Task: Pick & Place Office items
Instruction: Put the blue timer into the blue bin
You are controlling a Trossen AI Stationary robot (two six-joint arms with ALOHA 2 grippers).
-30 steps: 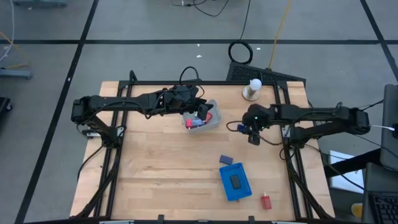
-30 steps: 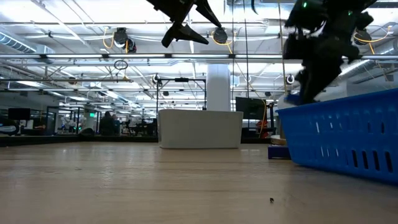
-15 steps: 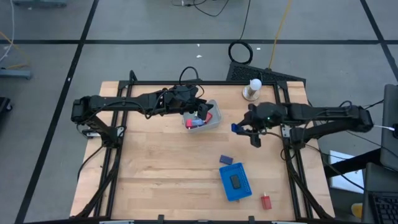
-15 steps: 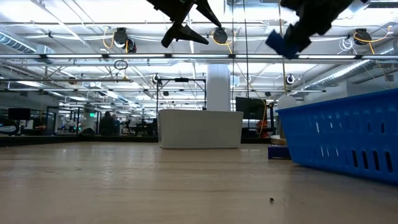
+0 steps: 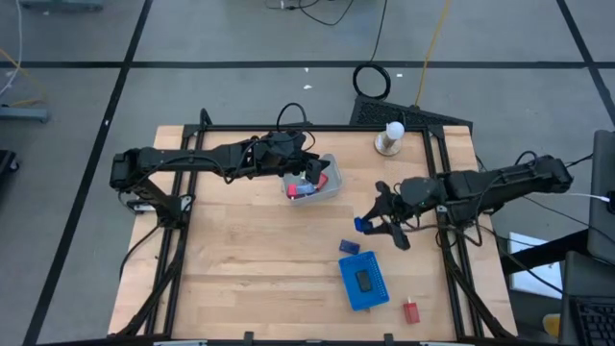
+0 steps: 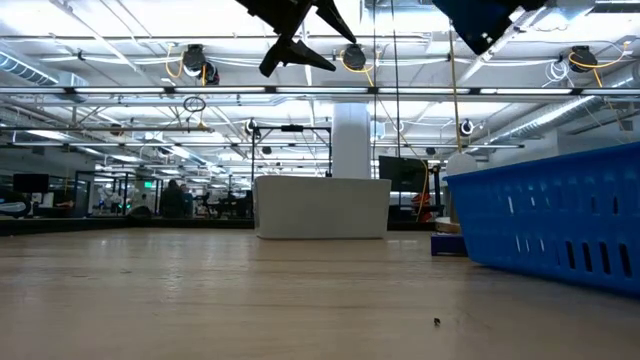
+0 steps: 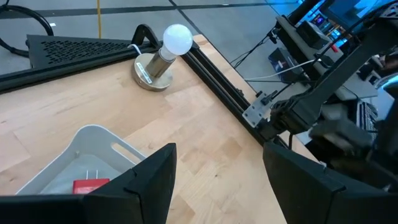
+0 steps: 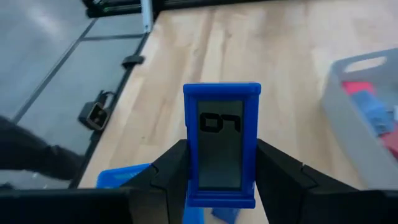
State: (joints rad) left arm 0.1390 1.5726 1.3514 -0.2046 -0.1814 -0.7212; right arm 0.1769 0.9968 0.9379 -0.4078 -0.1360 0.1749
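Note:
My right gripper [image 5: 373, 222] hangs above the table between the pale bin [image 5: 314, 185] and the blue tray [image 5: 363, 282], shut on a blue block with a grey number display [image 8: 220, 140]. In the low view it is up high [image 6: 482, 20]. My left gripper [image 5: 310, 171] hovers open over the bin, which holds red and blue pieces [image 7: 90, 185]. A black piece [image 5: 364, 280] lies in the tray. A dark blue block [image 5: 349, 247] lies on the table by the tray's far end, and a red piece [image 5: 411, 311] rests near the near edge. My right gripper pinches the blue block between its two fingers [image 8: 166, 171], which sit on the block's two long side edges at its lower half [image 8: 190, 180]. The block is lifted clear of the table, its display face toward the wrist camera.
A lamp with a white bulb [image 5: 390, 136] stands at the table's far right corner. Black frame rails run along the left and right sides [image 5: 452, 259]. Bare wood lies left of the tray [image 5: 250, 259].
My right gripper has risen and swung from beside the bin toward the table's near edge and the blue tray, carrying the blue block, and has turned on the way.

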